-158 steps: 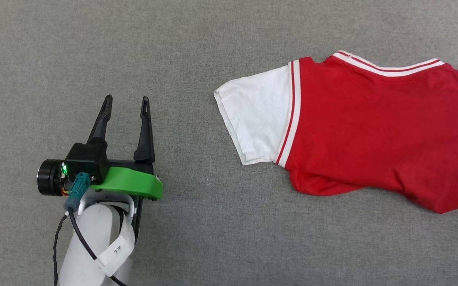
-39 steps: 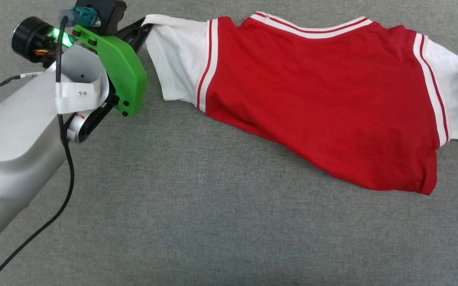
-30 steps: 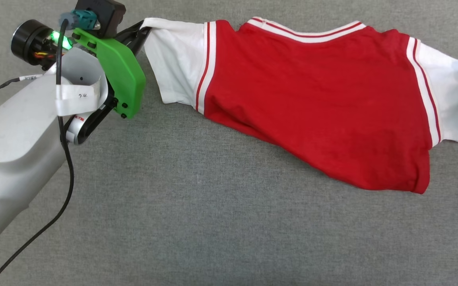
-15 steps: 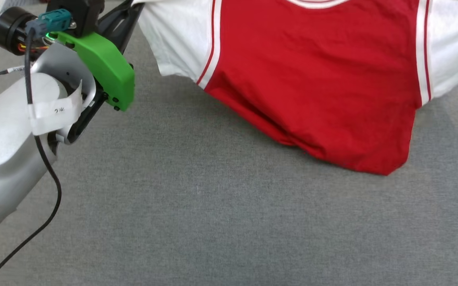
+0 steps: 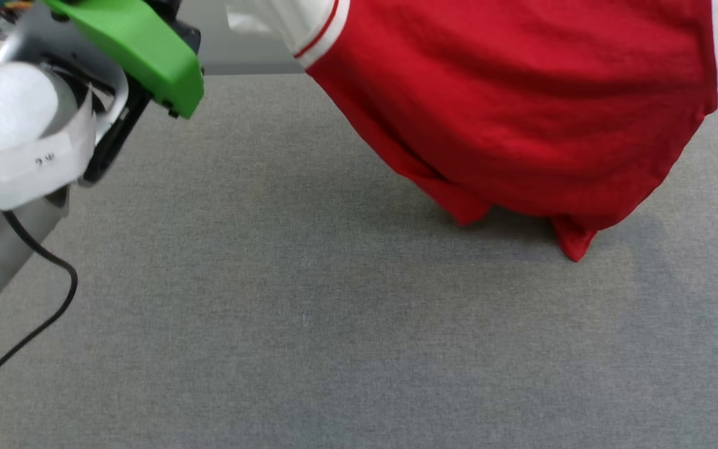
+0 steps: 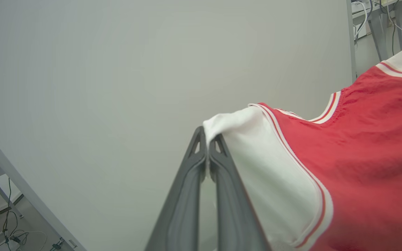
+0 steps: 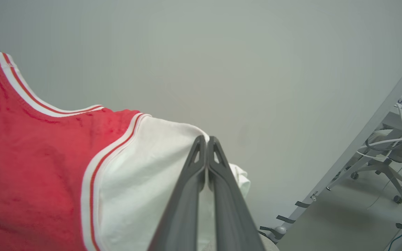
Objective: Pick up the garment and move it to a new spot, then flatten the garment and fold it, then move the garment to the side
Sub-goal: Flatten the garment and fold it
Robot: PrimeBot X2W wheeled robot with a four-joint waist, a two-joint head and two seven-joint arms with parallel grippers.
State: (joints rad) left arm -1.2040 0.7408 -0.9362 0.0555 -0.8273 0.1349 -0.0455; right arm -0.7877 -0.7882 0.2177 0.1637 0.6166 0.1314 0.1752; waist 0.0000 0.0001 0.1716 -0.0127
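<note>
The garment [image 5: 521,106] is a red shirt with white sleeves and striped trim; it hangs lifted above the grey surface, its lower hem corner [image 5: 574,246] just touching down. No lettering shows on the face toward me. My left gripper [image 6: 207,137] is shut on the tip of one white sleeve [image 6: 267,174]. Its green-cased wrist [image 5: 128,43] sits at the upper left of the head view. My right gripper [image 7: 206,139] is shut on the other white sleeve [image 7: 145,181]. The garment is stretched between the two grippers.
Grey fabric surface [image 5: 334,324] spreads below the garment. A pale wall [image 6: 117,69] stands behind. A black cable [image 5: 35,312] trails from my left arm. A metal frame post [image 7: 354,150] and a wheeled chair base [image 7: 382,170] stand at the right.
Both grippers have lifted the garment off the surface, so it now hangs with just its hem corner down. The head view has shifted too.
</note>
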